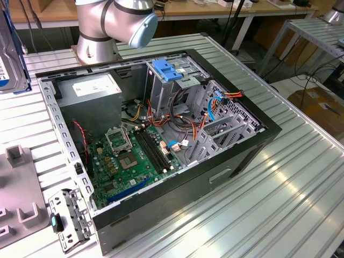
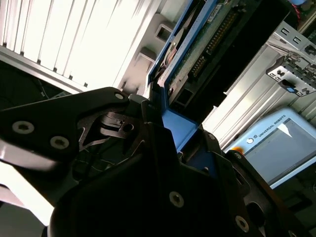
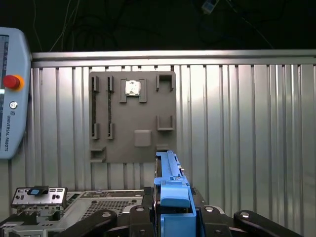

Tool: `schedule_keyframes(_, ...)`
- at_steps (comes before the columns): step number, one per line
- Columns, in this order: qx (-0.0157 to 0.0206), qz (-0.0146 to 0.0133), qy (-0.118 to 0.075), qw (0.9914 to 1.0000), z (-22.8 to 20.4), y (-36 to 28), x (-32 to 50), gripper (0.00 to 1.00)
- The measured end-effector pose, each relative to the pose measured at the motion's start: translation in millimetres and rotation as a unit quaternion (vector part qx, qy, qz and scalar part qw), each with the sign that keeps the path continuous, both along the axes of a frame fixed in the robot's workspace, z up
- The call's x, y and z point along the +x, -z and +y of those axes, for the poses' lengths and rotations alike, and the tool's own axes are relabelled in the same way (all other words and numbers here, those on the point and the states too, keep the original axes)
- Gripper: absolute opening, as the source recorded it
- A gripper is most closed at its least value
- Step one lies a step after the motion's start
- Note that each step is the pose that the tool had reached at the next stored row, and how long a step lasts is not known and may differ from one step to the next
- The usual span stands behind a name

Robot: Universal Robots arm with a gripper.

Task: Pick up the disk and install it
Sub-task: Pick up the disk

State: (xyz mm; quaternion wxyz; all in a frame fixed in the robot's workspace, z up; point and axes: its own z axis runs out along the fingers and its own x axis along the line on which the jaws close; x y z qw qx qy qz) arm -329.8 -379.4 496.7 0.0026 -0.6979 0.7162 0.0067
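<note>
My gripper (image 2: 163,123) is shut on the disk (image 2: 207,39), with its black fingers (image 2: 98,133) clamped on the blue side rail. The disk's green circuit board and connector row face the camera in the second wrist view. In the first wrist view the blue rail of the disk (image 3: 170,190) stands edge-on between the gripper (image 3: 173,219) fingers, above the ribbed table. At the exterior view's left edge a slice of the disk (image 1: 6,59) shows, upright and off the table, apart from the open computer case (image 1: 252,145).
Inside the case are a metal drive cage with a blue handle (image 1: 166,72), a grey power supply box (image 1: 88,86) and a green motherboard (image 1: 134,156). A grey fixture plate (image 3: 132,118), a metal bracket (image 1: 67,217) and a teach pendant (image 3: 10,94) lie on the table.
</note>
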Motion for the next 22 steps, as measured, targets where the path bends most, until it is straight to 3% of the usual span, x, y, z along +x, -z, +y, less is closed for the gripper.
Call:
schedule_keyframes(13, 0.0, 0.0, 0.0, 1.0, -16.4, 0.2, 8.8, 0.37)
schedule_keyframes(20, 0.0, 0.0, 0.0, 1.0, -20.3, 0.6, 26.1, 0.37)
schedule_keyframes(22, 0.0, 0.0, 0.0, 1.0, -22.2, 0.9, 37.6, 0.37)
